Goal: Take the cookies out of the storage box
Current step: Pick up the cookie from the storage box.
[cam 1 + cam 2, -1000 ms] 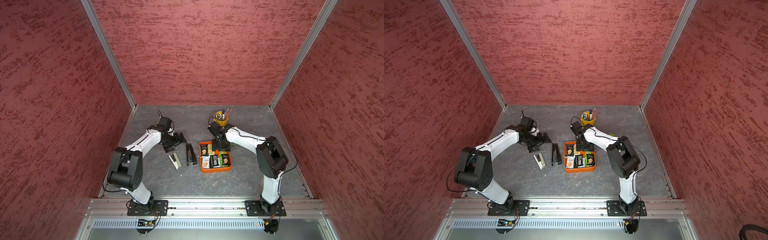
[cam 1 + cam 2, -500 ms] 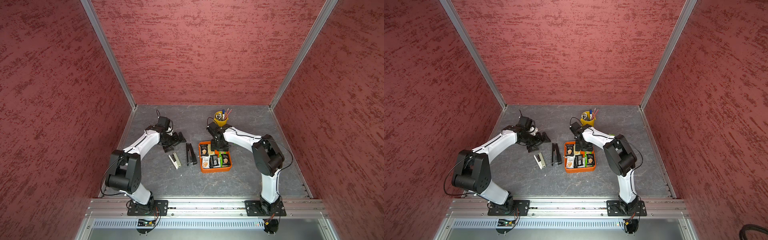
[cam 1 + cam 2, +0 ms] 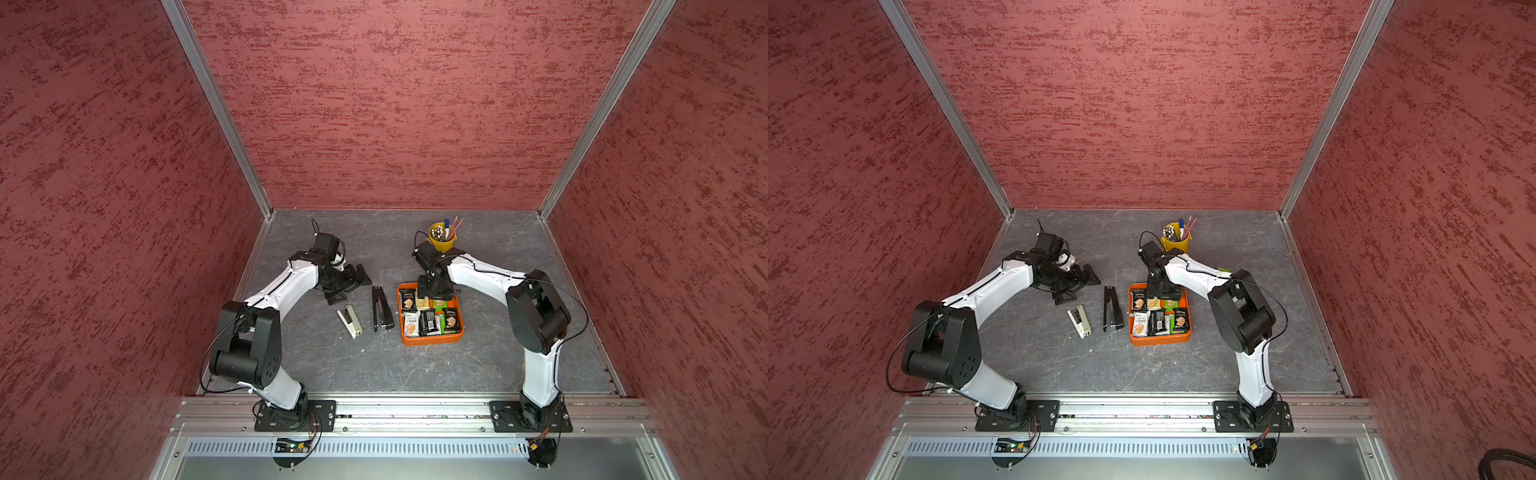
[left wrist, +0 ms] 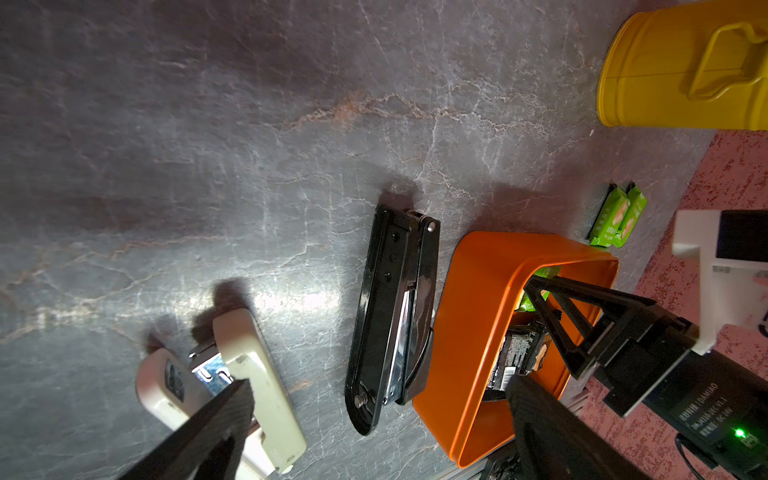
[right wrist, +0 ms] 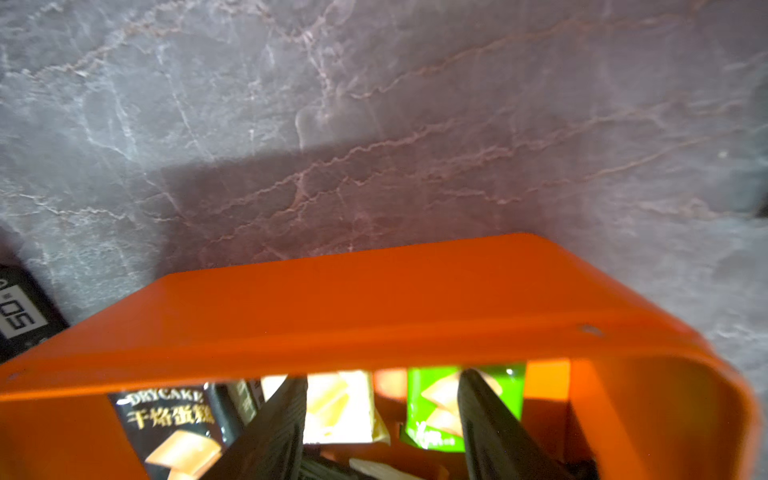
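The storage box [image 3: 432,341] [image 3: 1160,340] is an orange tray right of the table's middle, and several green, black and white cookies [image 3: 428,322] [image 3: 1156,322] lie in it. My right gripper [image 3: 434,295] [image 3: 1165,294] reaches down into its far end. In the right wrist view the right gripper [image 5: 382,376] is open just inside the orange wall [image 5: 374,316], with a white packet [image 5: 336,407] and a green packet [image 5: 436,403] between its fingers. Two green packets [image 4: 617,216] lie on the table beyond the box. My left gripper [image 3: 351,286] [image 4: 382,384] is wide open and empty, left of the box.
A black stapler [image 3: 380,307] [image 4: 395,316] lies close beside the box's left wall, with a beige stapler [image 3: 350,321] [image 4: 249,374] further left. A yellow pen bucket [image 3: 441,239] [image 4: 681,66] stands just behind the right wrist. Red walls enclose the table on three sides.
The right arm's elbow has shifted slightly left while its gripper stays at the box's far end, jaws narrowing a little. The left arm has hardly moved.
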Robot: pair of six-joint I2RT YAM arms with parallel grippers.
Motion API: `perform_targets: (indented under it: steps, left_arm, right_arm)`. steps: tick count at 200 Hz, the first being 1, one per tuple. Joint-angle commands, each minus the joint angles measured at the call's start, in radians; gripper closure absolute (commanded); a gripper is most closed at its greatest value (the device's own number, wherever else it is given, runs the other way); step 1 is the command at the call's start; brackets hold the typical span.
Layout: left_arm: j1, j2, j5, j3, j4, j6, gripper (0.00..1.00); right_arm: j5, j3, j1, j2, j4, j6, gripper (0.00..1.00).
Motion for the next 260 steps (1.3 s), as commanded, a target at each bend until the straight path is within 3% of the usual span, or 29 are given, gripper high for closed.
perform_targets:
  steps: [1,150,194,226,260]
  left_arm:
    - [0.006,-0.022,0.006,-0.009,-0.005,0.017,0.0]
    - [0.005,-0.016,-0.011,0.031,-0.044,0.028,0.0]
    - [0.006,-0.022,-0.02,0.031,-0.052,0.023,0.0]
    - [0.006,-0.026,-0.022,0.028,-0.052,0.019,0.0]
    - [0.006,-0.028,-0.023,0.025,-0.048,0.015,0.0]
  right_arm:
    - [0.072,-0.012,0.004,-0.045,-0.058,0.017,0.38]
    - [0.091,0.004,0.003,0.074,-0.052,-0.014,0.37]
    - [0.085,0.003,0.001,0.087,-0.032,-0.024,0.45]
    - [0.086,0.006,0.0,0.098,-0.03,-0.034,0.59]
    - [0.09,0.007,-0.002,0.086,-0.035,-0.043,0.64]
